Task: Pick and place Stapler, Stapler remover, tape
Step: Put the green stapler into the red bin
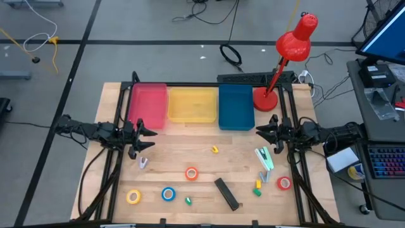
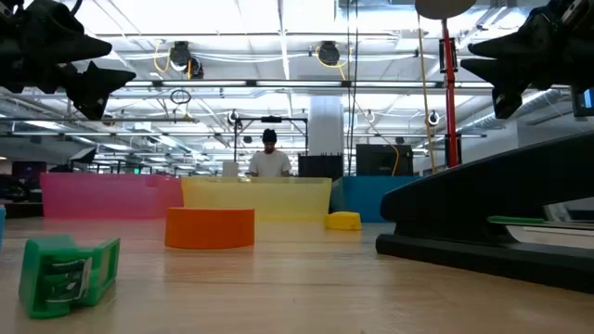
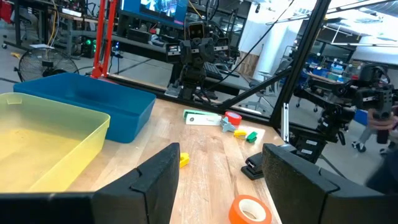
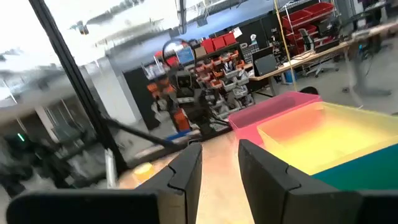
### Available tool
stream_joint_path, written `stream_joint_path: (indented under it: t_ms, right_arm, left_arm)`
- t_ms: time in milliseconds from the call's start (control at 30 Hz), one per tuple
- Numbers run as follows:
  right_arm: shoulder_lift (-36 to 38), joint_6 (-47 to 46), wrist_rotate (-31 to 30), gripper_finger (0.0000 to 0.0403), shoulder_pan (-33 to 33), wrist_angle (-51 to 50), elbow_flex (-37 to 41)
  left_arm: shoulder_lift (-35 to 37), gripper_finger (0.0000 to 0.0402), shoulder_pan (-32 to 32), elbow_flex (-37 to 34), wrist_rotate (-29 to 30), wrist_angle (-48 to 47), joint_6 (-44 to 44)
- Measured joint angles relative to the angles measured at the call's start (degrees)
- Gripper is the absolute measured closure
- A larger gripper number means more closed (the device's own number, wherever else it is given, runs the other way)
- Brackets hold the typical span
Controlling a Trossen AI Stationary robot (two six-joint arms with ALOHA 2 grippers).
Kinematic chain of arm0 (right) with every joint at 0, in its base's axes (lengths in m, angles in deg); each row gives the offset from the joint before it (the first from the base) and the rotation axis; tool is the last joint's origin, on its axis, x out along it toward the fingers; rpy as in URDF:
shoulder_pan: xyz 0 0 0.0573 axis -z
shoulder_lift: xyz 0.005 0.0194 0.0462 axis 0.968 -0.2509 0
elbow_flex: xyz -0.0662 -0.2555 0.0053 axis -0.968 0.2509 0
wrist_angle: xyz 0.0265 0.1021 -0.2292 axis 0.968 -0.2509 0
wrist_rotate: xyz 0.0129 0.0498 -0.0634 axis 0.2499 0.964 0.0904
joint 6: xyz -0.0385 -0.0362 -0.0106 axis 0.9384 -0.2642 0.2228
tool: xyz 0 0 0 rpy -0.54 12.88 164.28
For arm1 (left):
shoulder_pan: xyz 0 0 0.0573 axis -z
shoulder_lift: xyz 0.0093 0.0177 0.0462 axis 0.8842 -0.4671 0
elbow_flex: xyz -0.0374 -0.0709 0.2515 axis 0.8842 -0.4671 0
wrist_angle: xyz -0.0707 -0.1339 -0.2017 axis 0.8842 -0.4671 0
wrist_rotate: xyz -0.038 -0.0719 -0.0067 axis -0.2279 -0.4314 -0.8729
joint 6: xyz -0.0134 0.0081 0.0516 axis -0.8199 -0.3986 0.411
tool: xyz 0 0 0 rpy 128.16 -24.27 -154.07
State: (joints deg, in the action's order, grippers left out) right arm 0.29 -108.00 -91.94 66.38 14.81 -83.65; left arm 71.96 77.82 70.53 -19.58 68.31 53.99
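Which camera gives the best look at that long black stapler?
The high view: the black stapler lies whole near the table's front edge. The low view shows it huge and cropped; the left wrist view shows only one end; the right wrist view misses it.

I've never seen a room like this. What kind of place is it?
Probably a robotics lab or workshop. Two robot arms flank a wooden table with coloured bins, monitors and a keyboard sit beside it, and shelves of red parts bins line the big, bright hall behind.

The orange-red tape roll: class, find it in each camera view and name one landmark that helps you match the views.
High: orange-red tape roll mid-table, below the yellow bin.
Low: left of centre, before that bin.
Left wrist: bottom edge.
Right wrist: not in it.
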Motion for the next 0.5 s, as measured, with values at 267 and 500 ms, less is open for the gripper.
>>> stream_joint_path:
  t_ms: [267,500]
  right_arm:
    - [0.0,-21.1,-0.3,0.0303,0.0,0.8,0.0]
    - [0.0,-26.1,-3.2,0.0303,0.0,1.0,0.0]
  left_arm:
    - [0.0,0.0174,0.0,0.0,0.0,0.0,0.0]
    - [0.0,0.0174,0.0,0.0,0.0,0.1,0.0]
